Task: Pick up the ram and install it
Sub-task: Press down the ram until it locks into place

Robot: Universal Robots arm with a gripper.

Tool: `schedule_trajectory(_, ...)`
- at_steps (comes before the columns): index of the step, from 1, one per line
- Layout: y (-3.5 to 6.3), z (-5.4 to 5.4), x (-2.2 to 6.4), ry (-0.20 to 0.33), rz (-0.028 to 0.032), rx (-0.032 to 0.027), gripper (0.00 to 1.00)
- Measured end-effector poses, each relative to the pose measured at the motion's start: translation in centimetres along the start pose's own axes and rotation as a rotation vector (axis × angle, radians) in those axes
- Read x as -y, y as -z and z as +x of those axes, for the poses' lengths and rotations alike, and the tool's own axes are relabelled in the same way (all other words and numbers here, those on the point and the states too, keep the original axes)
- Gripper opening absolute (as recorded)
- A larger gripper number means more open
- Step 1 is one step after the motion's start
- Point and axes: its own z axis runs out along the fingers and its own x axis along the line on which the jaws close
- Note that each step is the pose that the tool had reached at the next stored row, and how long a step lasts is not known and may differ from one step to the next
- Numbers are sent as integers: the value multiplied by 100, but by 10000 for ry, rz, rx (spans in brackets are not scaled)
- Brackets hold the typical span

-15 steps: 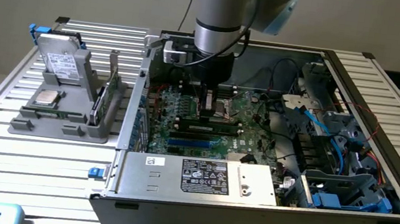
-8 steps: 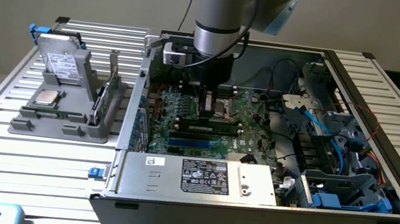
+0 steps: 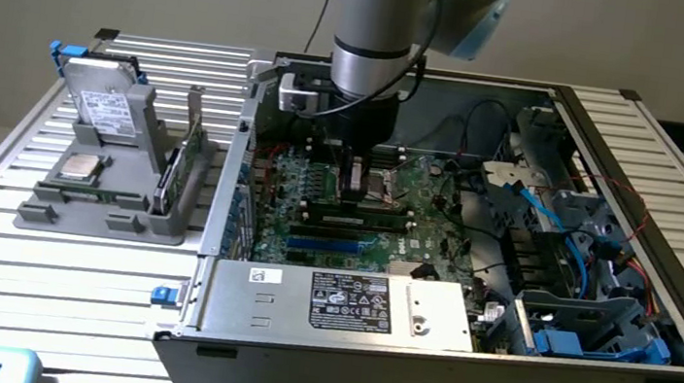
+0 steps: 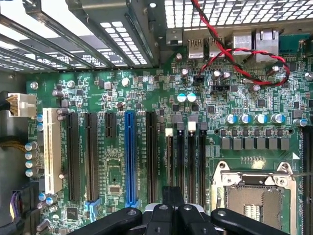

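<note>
gripper (image 3: 358, 169) closed, empty, above motherboard (image 4: 146, 98) | ram (image 3: 358, 221) seated in slot, 6 o'clock of gripper

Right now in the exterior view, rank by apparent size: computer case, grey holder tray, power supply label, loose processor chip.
Largest to smallest:
1. computer case
2. grey holder tray
3. power supply label
4. processor chip
The label sits nearer the camera than the tray, but the gap in size is clear anyway.

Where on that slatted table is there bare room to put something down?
Bare slats lie along the table's near edge, in front of the grey holder, left of the computer case in the exterior view. Inside the case it is crowded: arm, circuit board, cables.
</note>
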Motion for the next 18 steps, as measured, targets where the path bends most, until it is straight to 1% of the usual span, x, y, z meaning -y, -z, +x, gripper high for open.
schedule_trajectory(2,83,12,20,5,-41,-23,11)
schedule_trajectory(5,142,22,96,8,-80,-24,11)
schedule_trajectory(7,160,28,153,12,-104,-24,11)
schedule_trajectory(9,167,39,200,16,-148,-24,11)
schedule_trajectory(10,168,48,216,20,-175,-27,11)
schedule_trajectory(12,166,64,228,24,-211,-28,11)
schedule_trajectory(18,166,65,228,23,-215,-29,11)
